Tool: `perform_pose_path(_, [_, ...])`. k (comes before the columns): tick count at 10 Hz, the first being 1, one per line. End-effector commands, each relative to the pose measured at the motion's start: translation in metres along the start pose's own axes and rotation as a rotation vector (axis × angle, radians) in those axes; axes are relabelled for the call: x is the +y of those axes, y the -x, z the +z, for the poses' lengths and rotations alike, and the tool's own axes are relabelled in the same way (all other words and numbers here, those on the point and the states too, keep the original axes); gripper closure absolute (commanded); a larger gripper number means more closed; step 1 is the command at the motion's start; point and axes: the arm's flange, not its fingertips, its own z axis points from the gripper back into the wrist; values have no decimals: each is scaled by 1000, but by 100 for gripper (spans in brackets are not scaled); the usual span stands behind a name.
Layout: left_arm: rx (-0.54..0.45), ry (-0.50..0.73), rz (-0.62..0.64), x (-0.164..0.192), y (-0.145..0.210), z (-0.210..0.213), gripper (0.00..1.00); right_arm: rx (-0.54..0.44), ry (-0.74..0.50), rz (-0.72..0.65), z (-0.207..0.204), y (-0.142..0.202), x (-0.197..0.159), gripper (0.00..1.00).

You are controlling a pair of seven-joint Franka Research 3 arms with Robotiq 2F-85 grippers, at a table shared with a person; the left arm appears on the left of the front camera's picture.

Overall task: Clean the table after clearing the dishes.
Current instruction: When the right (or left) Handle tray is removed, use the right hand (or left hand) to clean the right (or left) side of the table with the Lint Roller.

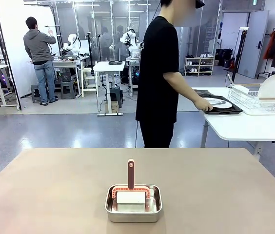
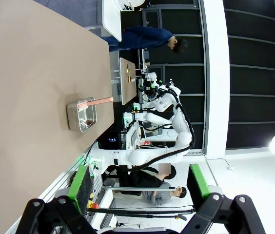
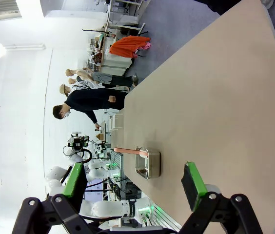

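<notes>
**Grippers open, dishes off the table**

The left gripper (image 2: 138, 184) and right gripper (image 3: 133, 183) are hanging open, empty. Ahead of them a steel pan (image 1: 133, 210) on the table (image 1: 54, 185) is carrying a salmon-handled cleaning tool (image 1: 132, 196), likely light and stiff; grasp its handle (image 1: 130, 173). Farther off, a person (image 1: 159, 78) is holding the dishes (image 1: 219, 103).

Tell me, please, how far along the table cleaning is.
Done: the table bears just the pan with its brush. In hand: the person's hand sets a tray with a plate on the white table. Left: the wiping; the brush is untouched, and the left gripper and right gripper hang open.
</notes>
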Motion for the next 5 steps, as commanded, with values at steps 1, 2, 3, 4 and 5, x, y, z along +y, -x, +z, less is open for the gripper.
perform_pose_path(1, [-1,-6,-1,-2,8,-2,0,-3,-3,5,0,1,3,0])
perform_pose_path(2, [0,0,0,0,0,0,0,-3,-3,5,0,1,3,0])
perform_pose_path(3, [0,0,0,0,0,0,0,-3,-3,5,0,1,3,0])
perform_pose_path(4, [0,0,0,0,0,0,0,-3,-3,5,0,1,3,0])
perform_pose_path(5, [0,0,0,0,0,0,0,-3,-3,5,0,1,3,0])
